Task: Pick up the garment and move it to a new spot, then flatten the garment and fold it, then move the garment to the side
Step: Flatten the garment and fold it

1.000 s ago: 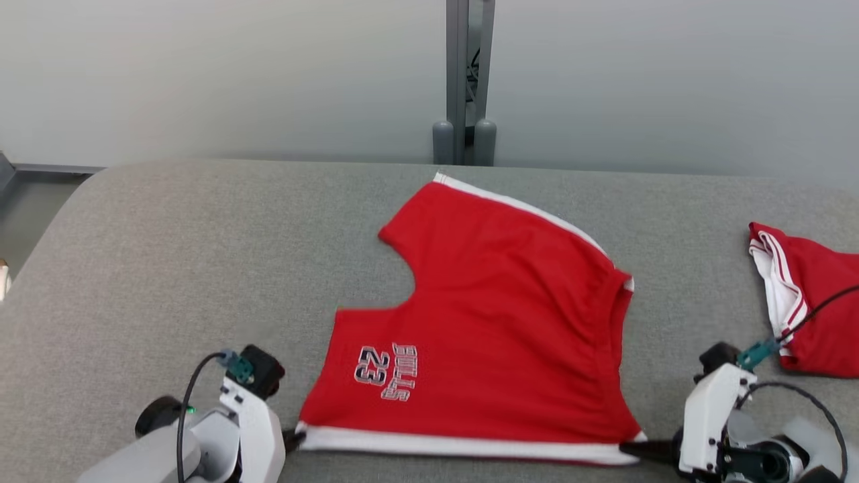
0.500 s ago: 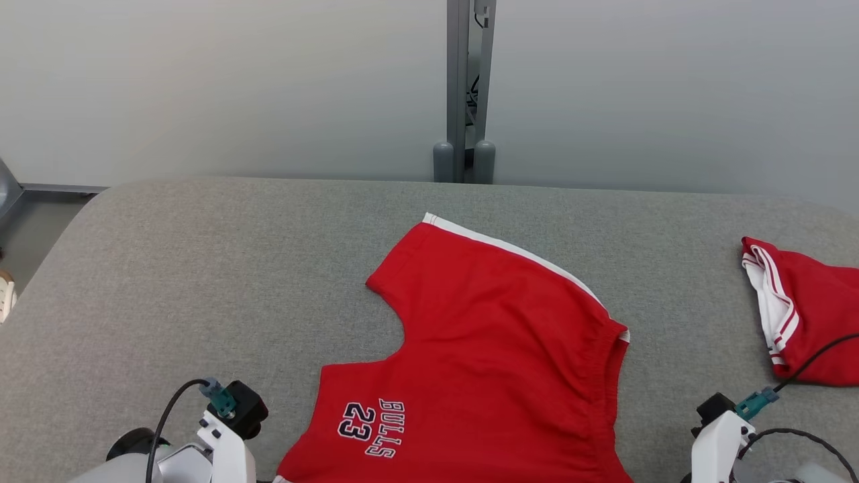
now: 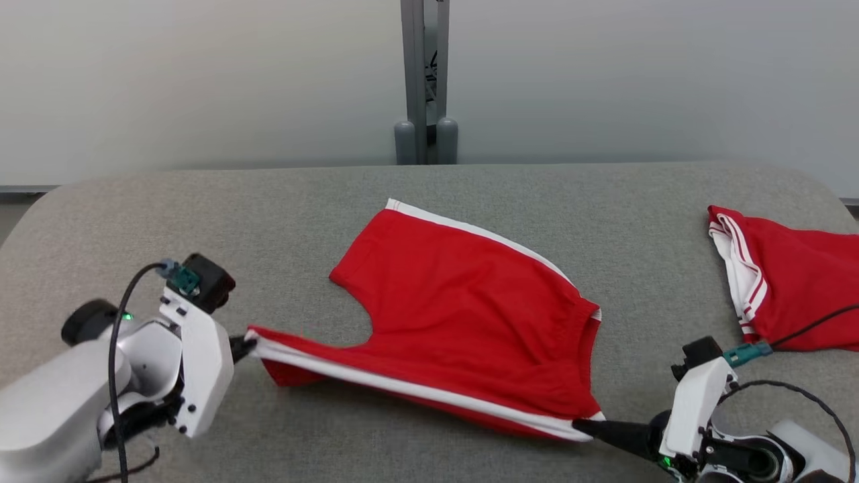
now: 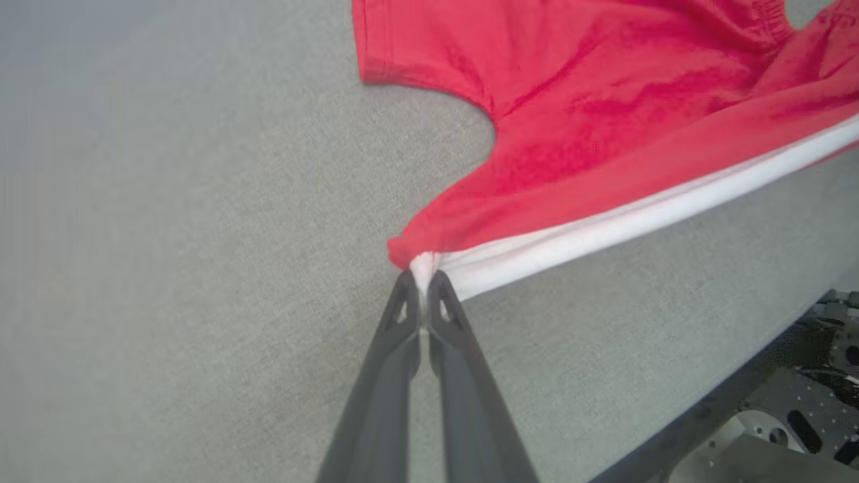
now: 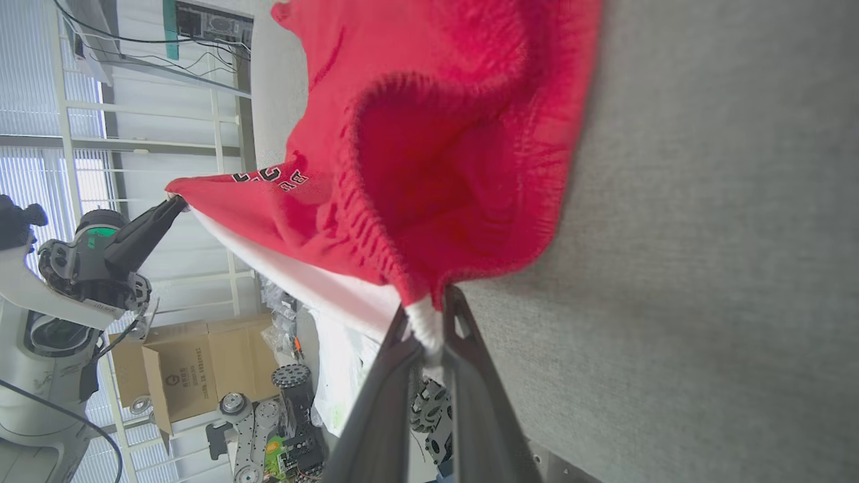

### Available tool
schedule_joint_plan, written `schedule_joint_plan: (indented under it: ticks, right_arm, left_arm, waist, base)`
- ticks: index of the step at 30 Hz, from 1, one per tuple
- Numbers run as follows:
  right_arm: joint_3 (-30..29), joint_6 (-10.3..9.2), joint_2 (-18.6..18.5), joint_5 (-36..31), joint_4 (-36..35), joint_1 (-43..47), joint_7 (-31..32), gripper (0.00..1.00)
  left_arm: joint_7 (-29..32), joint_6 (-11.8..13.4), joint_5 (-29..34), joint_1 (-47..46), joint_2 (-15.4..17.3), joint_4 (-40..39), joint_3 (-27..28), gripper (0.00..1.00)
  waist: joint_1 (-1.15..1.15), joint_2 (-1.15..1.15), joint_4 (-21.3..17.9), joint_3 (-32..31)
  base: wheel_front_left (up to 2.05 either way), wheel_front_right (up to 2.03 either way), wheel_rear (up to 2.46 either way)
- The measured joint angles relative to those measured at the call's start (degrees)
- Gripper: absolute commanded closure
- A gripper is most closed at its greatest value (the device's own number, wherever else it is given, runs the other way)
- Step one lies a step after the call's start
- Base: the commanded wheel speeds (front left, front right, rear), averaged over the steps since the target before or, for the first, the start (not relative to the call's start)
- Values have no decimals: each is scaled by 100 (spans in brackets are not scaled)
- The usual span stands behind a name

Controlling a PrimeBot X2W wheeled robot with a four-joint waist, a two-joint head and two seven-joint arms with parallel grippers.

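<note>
Grips the garment at both ends of its white-striped near edge. Left gripper pinched narrow on the leg-end corner, right gripper pinched narrow on the waistband corner. White cloth bunched between the fingertips in each wrist view.

Differs plainly from a second ago. Then lay spread flat with the number print facing up and the striped edge resting along the table's front edge. Now hangs raised along that edge, drawn into a taut slanting line above the table, higher at the left end than at the right. Hides the print in the head view and shows it on the turned-under face in the right wrist view. Rests at the middle of the table with its far half, far stripe towards the back edge.

Allows for some camera shift too: background post displaced sideways between pictures, so not every offset counts as cloth motion.

Reads as flattening done and folding begun, with the near half rising to go over the far half. Probably calls for carrying both corners towards the back edge at equal tension and laying stripe on stripe. Risks a skewed fold if the left end keeps leading.

Leaves the second red garment at the table's right edge, well apart.
</note>
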Motion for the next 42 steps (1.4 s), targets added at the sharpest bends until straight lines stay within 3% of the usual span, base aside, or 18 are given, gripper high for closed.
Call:
schedule_joint_plan:
  ticks: [2,17,29,42]
  right_arm:
    - [-144,0,98,-80,-110,-155,-325,100]
    - [-567,-1,1032,-360,45,-1114,-1378,100]
    - [-749,-1,1707,-488,555,-1689,-1856,100]
    - [-920,-1,2059,-506,898,-1902,-2020,100]
  left_arm:
    - [-88,-4,461,-460,-15,170,11,100]
    - [-794,19,1425,-1964,-727,1895,162,100]
    - [-1372,-104,1722,-2525,-1340,3356,85,100]
    - [-1937,-189,1846,-2776,-1845,4479,-8,100]
  waist:
    - [0,0,-118,140]
    - [0,0,-878,1042]
    - [0,0,-1477,1686]
    - [0,0,-1671,2031]
  base:
    - [0,0,0]
    - [0,0,0]
    - [0,0,0]
    - [0,0,0]
